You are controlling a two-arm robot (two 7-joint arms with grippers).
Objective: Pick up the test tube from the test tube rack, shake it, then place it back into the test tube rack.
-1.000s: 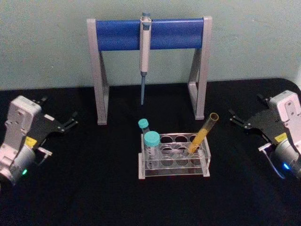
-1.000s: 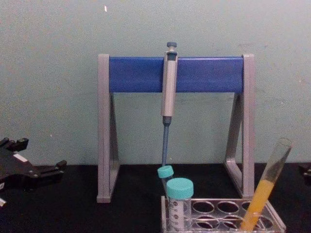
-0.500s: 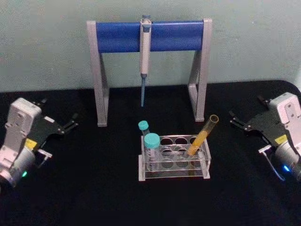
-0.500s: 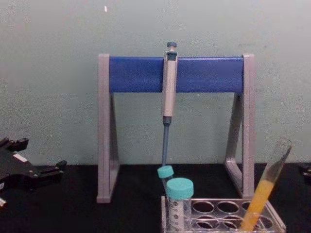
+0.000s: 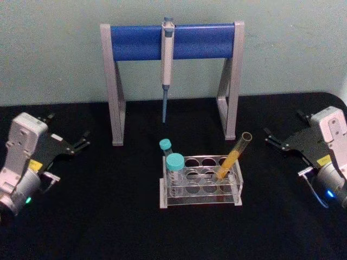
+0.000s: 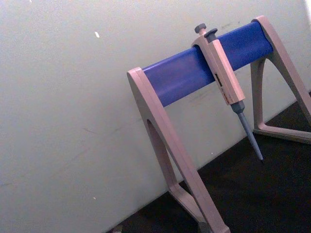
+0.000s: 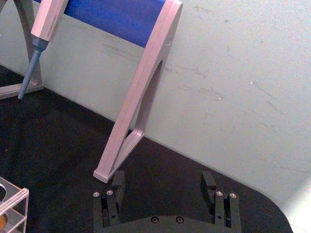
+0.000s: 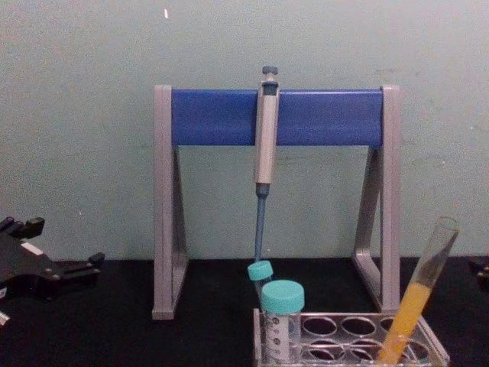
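The test tube (image 5: 234,155) holds orange-yellow liquid and leans to the right in a back right hole of the clear test tube rack (image 5: 201,203) at the table's middle. The chest view shows the test tube (image 8: 419,294) slanting up out of the rack (image 8: 336,315). My left gripper (image 5: 68,129) rests open far to the left of the rack, with nothing in it, and shows again in the chest view (image 8: 65,243). My right gripper (image 5: 283,125) rests open to the right of the rack, its two fingers wide apart in the right wrist view (image 7: 163,180).
Two teal-capped tubes (image 5: 174,168) stand at the rack's left end. Behind the rack stands a grey-and-blue pipette stand (image 5: 173,40) with a pipette (image 5: 166,59) hanging from its bar. The black table (image 5: 108,216) ends at a pale wall.
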